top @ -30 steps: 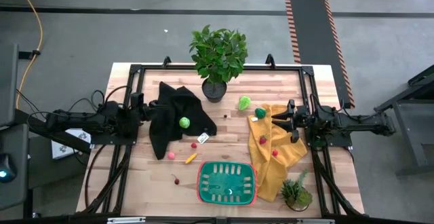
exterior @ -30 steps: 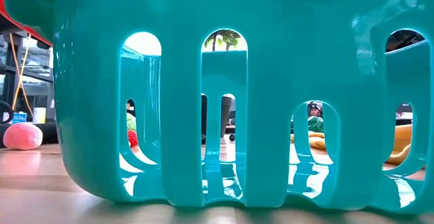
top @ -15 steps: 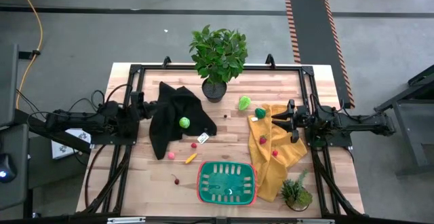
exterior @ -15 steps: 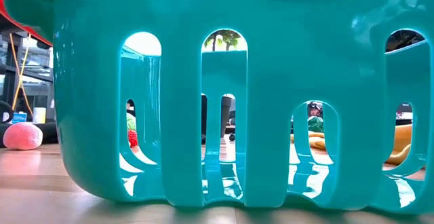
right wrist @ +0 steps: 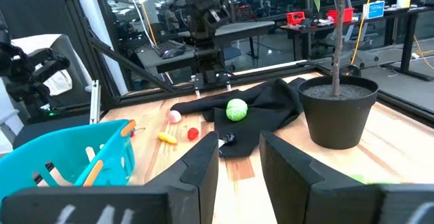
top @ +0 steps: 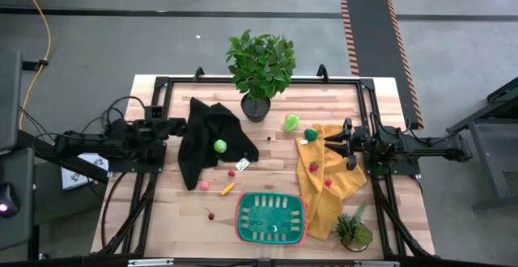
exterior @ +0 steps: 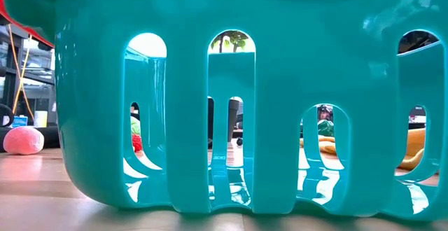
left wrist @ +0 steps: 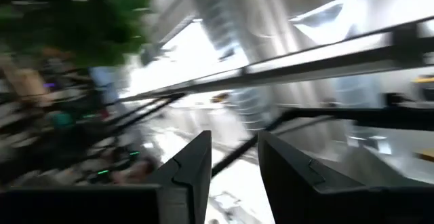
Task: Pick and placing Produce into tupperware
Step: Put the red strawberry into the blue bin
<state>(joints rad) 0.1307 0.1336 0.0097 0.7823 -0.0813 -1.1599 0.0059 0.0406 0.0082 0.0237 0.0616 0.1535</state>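
Observation:
The tupperware point(top: 271, 217), green with a red rim, stands near the table's near edge; its teal wall point(exterior: 231, 119) fills the low view. Produce lies scattered. A lime-green ball point(top: 219, 146) rests on a black cloth, and another lime-green piece point(top: 291, 122) lies on the wood. A dark green bit point(top: 311, 134) and red bits point(top: 314, 167) sit on a yellow cloth. Pink point(top: 205, 184), orange point(top: 228, 188) and red point(top: 210, 214) bits lie left of the tupperware. My left gripper point(top: 180, 125) is open at the black cloth's left edge. My right gripper point(top: 326, 140) is open over the yellow cloth.
A large potted plant point(top: 261, 69) stands at the far edge and a small one point(top: 354, 229) at the near right corner. The black cloth point(top: 206, 137) lies left of centre, the yellow cloth point(top: 328, 182) right. A black frame point(top: 154, 97) runs round the table.
My left arm has started to move: its wrist has risen and shifted a little toward the table's left, away from the black cloth, and its wrist view is smeared by the motion. The right arm and all produce have stayed where they were.

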